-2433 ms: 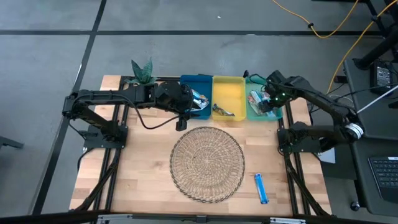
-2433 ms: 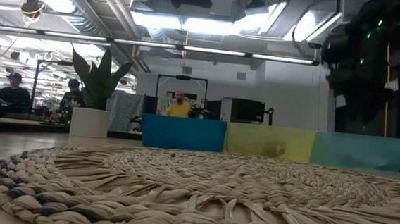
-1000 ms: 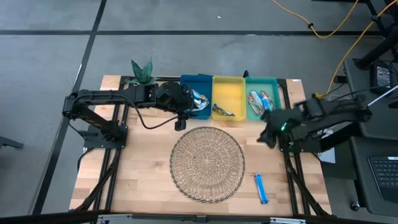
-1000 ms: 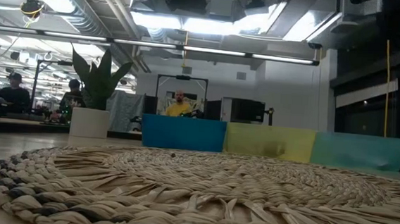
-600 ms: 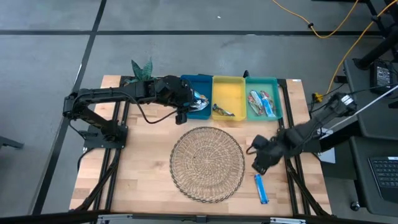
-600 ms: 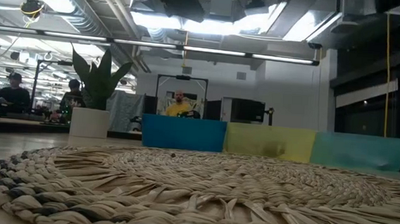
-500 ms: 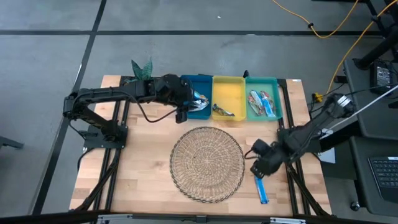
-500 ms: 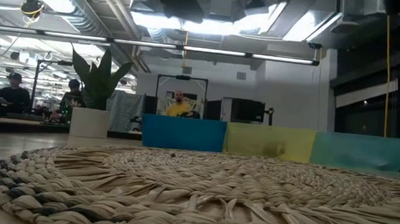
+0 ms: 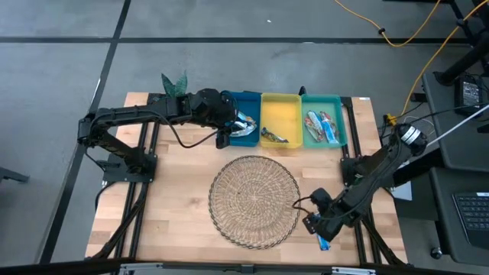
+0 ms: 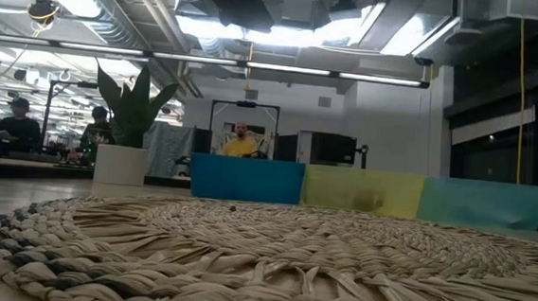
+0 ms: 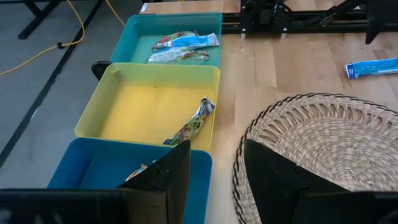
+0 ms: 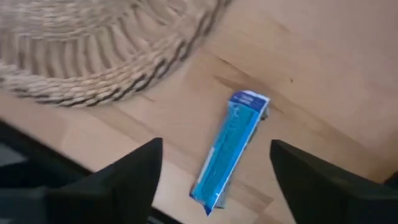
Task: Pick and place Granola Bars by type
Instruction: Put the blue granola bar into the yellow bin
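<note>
the right tool [image 9: 315,225] is hanging low over the pale wooden desk [image 9: 176,206], near its front right corner, with its two dark fingers [image 12: 134,171] spread wide and nothing between them. a single bright blue granola bar [image 12: 230,149] in a shiny, crinkly wrapper is lying flat on the bare wood right in front of those fingers, not touching them, just beside the edge of the round wicker mat [image 9: 254,200]. from above, the tool is covering most of that bar, and only its blue end [image 9: 324,244] is peeking out.

the mat is sitting mid-desk, thick and coarsely braided, straw-coloured with darker strands along its rim. behind it three smooth rectangular plastic trays are standing side by side, touching: a blue tray [image 9: 246,98], a yellow tray [image 9: 280,99] and a teal tray [image 9: 336,103]. the teal tray is holding a few wrapped bars [image 11: 183,46], blue and red-green ones lying loosely together. the yellow tray is holding one crumpled bar [image 11: 193,123] leaning against its near wall. a silver-white wrapper [image 9: 244,122] is showing in the blue tray.

the left tool [image 9: 222,137] is hovering at the front edge of the blue tray, its fingers [image 11: 171,174] parted with only air between them.

a potted plant with stiff pointed leaves [image 9: 174,85] is standing at the back left corner. across the room, people are sitting at desks [image 10: 14,128].
</note>
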Robot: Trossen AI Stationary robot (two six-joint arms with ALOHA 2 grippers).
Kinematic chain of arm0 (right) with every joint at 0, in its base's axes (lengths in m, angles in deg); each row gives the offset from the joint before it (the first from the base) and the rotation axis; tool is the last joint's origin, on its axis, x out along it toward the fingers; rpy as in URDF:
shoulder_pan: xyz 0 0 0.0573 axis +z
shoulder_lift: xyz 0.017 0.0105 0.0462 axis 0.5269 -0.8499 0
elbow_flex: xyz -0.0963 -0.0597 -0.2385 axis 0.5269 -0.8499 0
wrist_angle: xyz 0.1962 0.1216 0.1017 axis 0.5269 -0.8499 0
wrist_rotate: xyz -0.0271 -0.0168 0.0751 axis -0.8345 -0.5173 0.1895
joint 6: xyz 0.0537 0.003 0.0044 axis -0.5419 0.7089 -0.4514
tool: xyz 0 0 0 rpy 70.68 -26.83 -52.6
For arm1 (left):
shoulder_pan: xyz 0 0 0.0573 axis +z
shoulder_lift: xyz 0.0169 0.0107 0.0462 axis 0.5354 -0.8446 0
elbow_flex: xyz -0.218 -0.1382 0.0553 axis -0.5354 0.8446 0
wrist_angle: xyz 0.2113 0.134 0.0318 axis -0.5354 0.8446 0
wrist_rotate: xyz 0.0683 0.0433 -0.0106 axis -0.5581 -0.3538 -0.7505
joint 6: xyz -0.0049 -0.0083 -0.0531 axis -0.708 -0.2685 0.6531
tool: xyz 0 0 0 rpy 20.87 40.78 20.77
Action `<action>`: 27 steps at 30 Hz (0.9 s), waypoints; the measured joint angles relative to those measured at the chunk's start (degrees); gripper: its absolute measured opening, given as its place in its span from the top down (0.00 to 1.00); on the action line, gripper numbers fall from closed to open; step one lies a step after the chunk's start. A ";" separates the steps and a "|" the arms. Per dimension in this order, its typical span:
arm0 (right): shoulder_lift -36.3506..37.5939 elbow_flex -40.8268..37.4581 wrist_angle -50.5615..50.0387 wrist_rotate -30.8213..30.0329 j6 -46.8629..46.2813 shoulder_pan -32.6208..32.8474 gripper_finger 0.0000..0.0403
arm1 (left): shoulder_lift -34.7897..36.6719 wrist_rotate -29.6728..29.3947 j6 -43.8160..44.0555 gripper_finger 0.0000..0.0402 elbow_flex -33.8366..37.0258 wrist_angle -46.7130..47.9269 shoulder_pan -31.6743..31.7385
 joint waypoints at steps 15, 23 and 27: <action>-11.19 -3.78 8.77 7.02 -5.18 1.91 0.11 | 0.00 0.07 1.52 0.64 0.00 0.05 -0.11; -15.24 -3.93 13.08 7.58 -4.20 1.88 0.14 | 0.00 0.07 1.70 0.64 0.00 0.03 -0.11; -16.30 -3.76 13.05 8.39 -3.38 1.80 0.23 | 0.00 0.07 1.70 0.64 0.00 0.00 -0.11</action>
